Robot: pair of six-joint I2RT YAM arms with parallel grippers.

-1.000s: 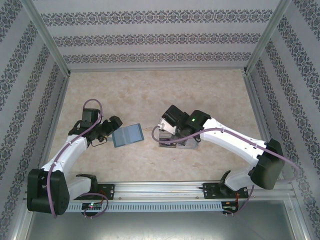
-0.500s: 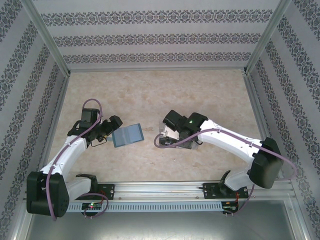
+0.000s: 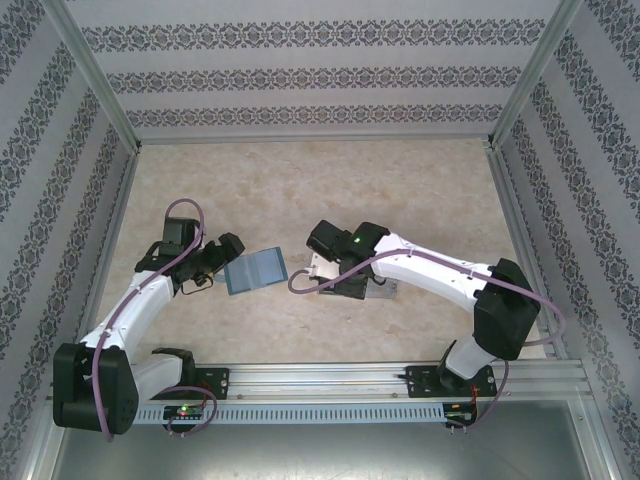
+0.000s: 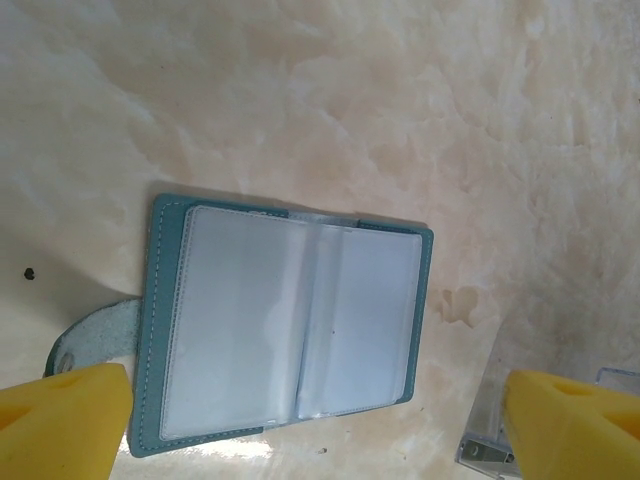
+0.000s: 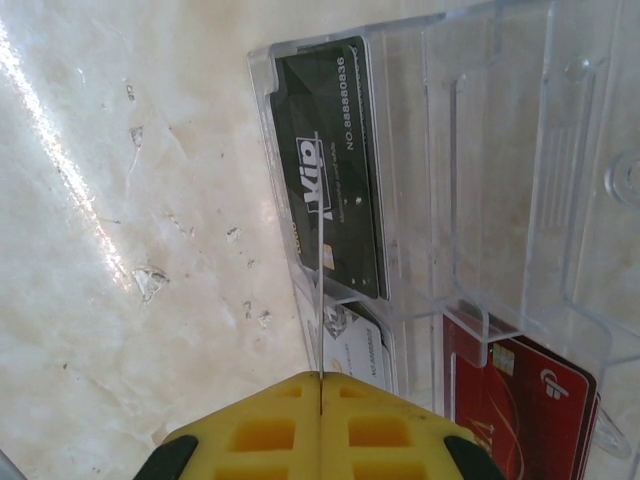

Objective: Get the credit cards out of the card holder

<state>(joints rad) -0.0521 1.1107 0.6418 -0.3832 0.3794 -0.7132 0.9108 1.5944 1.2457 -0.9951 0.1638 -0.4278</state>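
Card holder [image 4: 290, 330] lies open and flat on the bench [image 4: 400, 100], left of centre, clear sleeves facing up. Left gripper [image 4: 320, 440] is spread wide, one finger at each side of the holder, gripping nothing. Clear box [image 5: 500, 150] sits to the holder's right, apart from it. Right gripper [image 5: 320, 425] is pressed together, pinching a thin pale credit card [image 5: 324, 300] seen edge-on over the box's left compartment. In the box: black card [image 5: 330, 140], white card [image 5: 365, 350], red card [image 5: 520, 400].
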